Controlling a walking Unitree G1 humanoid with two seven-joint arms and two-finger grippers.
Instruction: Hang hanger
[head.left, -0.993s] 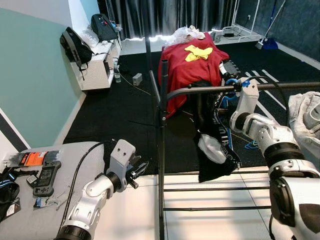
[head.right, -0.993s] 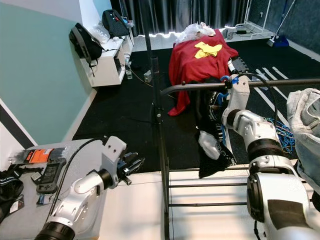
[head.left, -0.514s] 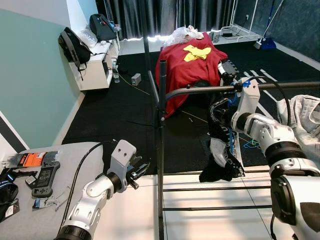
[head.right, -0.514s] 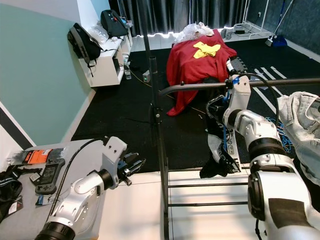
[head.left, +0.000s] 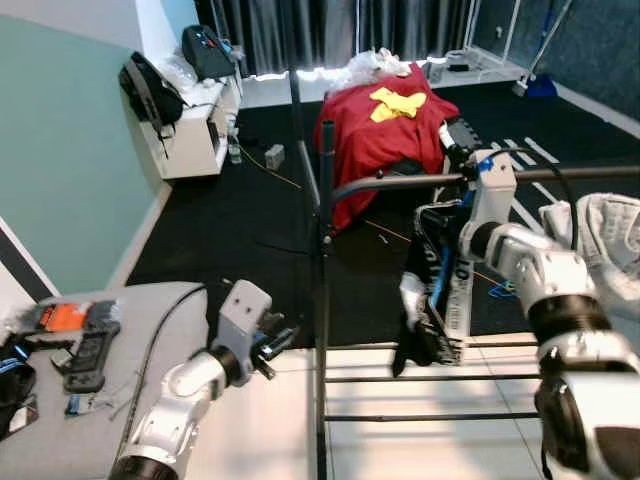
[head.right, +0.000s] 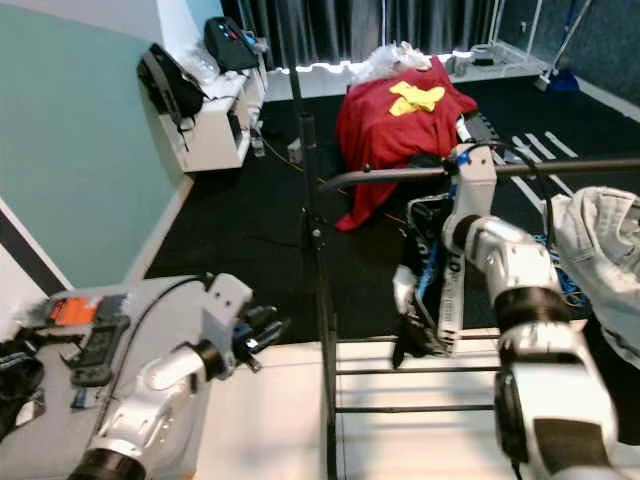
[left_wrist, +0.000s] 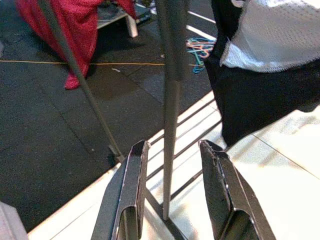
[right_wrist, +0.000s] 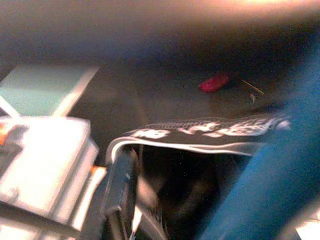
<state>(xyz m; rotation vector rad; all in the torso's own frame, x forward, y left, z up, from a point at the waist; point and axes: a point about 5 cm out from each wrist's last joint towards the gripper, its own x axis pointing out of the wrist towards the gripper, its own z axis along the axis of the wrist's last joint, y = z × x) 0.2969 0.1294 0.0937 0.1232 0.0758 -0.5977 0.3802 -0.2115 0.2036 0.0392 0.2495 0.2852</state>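
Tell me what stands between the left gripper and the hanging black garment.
The rack's upright pole stands between left gripper and black garment, in the left eye view.

My left claw (left_wrist: 172, 200) has glossy black fingers (left_wrist: 131, 187) with a hard sheen. The rail (head.left: 400, 184) and post (left_wrist: 171, 75) look like smooth dull grey metal. The black garment (head.left: 432, 290) is soft cloth with a white mesh panel (left_wrist: 280, 35). The red throw (head.left: 375, 130) is matt fabric. The floor (head.left: 240, 220) is rough dark carpet beside pale smooth tile (left_wrist: 280, 155).
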